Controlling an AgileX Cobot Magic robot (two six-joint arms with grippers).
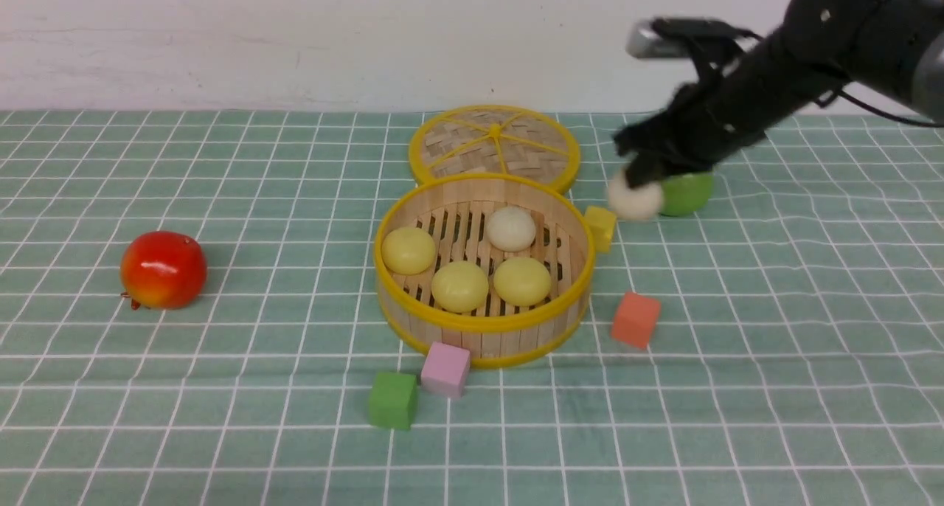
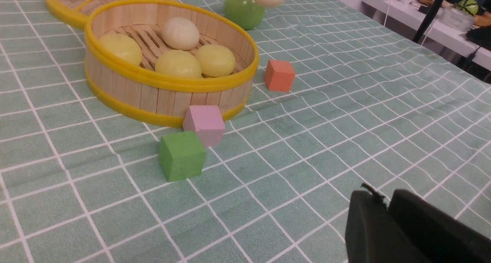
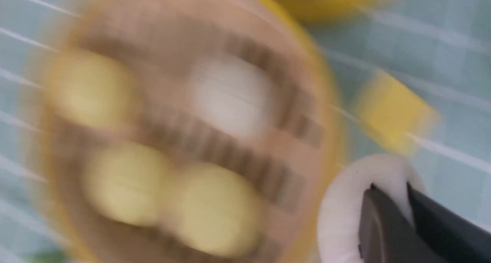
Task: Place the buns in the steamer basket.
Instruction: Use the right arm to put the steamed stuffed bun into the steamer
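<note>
- Your right pincer (image 1: pixel 640 175) is closed on the held bun (image 1: pixel 634 199), an off-white one. It grips the bun from above and carries it clear of the table (image 1: pixel 774 329).
- The steamer basket (image 1: pixel 483 327) lies to the left of the held bun and a little nearer to you. The coming move turns on this: carry the bun leftward over the near rim, then lower it.
- The yellow cube (image 1: pixel 601 226) sits against the basket wall, right on that path, so I'd judge you need to pass above it. The green apple (image 1: pixel 689 192) is just behind the bun.
- Four buns already lie inside: three yellow buns (image 1: pixel 459 285) and one pale bun (image 1: pixel 511 228). The bare slats on the basket's right side look like the nearest free spot.
- The right arm is plainly the nearer one; the left arm doesn't show in the front view at all.
- The right wrist view is smeared, yet it too shows the fingers (image 3: pixel 378 217) biting into the bun's top.
- The left wrist view shows the basket's front wall, with the pink cube (image 2: pixel 204 123) touching it. Only a corner of the left pincer (image 2: pixel 384 201) shows there, and I cannot tell whether it is open.
</note>
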